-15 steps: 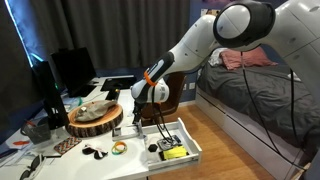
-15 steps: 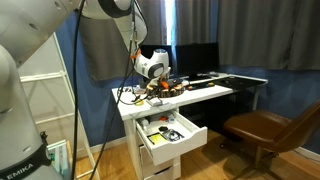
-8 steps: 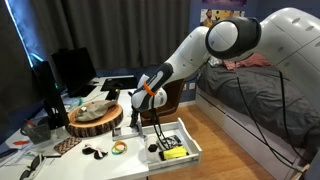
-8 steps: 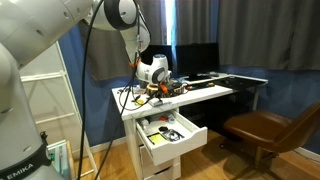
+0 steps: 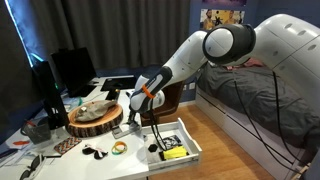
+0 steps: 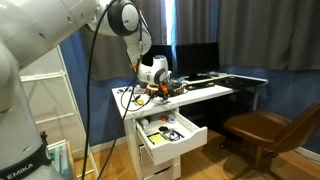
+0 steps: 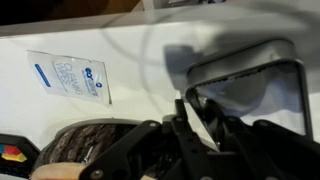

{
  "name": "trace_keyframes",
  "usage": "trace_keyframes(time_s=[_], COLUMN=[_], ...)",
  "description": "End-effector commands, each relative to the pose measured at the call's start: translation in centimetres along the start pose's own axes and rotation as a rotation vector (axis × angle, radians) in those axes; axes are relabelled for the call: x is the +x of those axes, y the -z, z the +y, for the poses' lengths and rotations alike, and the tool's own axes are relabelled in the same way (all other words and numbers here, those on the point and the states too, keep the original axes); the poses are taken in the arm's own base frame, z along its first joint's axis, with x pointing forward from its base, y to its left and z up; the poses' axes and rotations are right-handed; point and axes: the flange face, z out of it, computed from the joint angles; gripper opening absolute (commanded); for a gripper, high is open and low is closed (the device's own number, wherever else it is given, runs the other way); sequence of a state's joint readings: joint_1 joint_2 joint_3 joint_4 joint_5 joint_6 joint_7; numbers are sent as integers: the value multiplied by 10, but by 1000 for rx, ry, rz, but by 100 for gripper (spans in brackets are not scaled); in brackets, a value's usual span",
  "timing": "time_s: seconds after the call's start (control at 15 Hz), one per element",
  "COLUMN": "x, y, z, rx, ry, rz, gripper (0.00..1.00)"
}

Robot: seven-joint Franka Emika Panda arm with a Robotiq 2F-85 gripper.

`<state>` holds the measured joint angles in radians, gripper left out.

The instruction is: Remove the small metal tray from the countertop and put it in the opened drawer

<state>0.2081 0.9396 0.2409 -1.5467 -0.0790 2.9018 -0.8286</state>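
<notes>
There's one small metal tray (image 7: 250, 90), shiny and rectangular with rounded corners, lying flat on the smooth white countertop (image 7: 140, 60), just beside the single bark-edged round wooden slab (image 5: 95, 118). The gripper (image 7: 197, 118) hangs over the tray's rim, its dark fingers close together; I can't tell whether they grip it. One white drawer (image 6: 178, 142) stands open below, with a yellow-and-black item (image 5: 172, 152) inside.

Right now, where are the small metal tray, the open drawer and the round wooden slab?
small metal tray (image 7: 250, 95), wrist view, pale floor
drawer (image 6: 178, 148), an exterior view, white front panel
round wooden slab (image 5: 98, 127), an exterior view, its side
</notes>
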Motion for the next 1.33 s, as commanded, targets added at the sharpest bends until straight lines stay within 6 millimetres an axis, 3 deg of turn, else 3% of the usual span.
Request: trace_keyframes(time_s=[0.0, 0.27, 0.73, 1.07, 1.27], x=[7, 7, -11, -40, -69], y=[-8, 2, 40, 67, 81], z=[0, 0, 6, -2, -15], rx=[24, 59, 109, 156, 177], ry=[6, 11, -13, 68, 120], rz=[1, -21, 37, 106, 117], gripper=[0, 1, 1, 1, 1])
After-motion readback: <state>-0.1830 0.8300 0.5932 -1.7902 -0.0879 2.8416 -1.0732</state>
